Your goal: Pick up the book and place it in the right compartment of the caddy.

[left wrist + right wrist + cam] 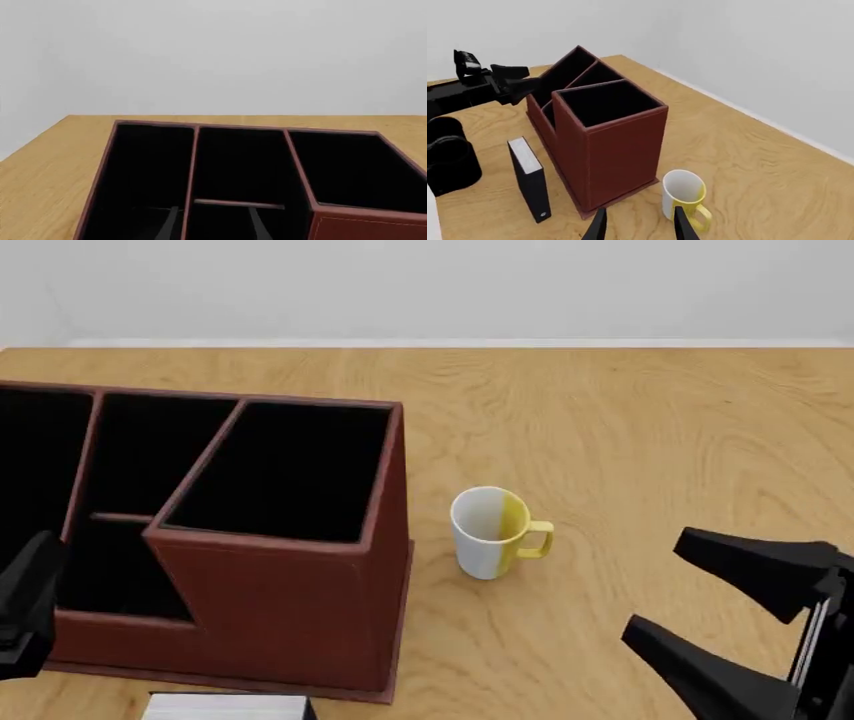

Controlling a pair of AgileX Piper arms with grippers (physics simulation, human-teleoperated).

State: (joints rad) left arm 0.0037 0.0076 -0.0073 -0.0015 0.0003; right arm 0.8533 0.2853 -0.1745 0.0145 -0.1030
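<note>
The reddish-brown caddy [267, 610] stands at the table's left, black inside. Its right compartment [287, 470] is the tallest well and holds nothing I can see. The book [530, 180] stands upright on the table at the caddy's near side, dark cover, white page edges up; the front view shows only its top [220, 707] at the bottom edge. My left gripper [213, 225] hangs open at the caddy's near left, by its left section. My right gripper [654, 585] is open and empty at the near right, right of the mug.
A white-and-yellow mug [494, 530] stands just right of the caddy, handle pointing right. The left arm [480, 85] reaches to the caddy's left side. Bare wooden table [641, 420] stretches behind and to the right, ending at a pale wall.
</note>
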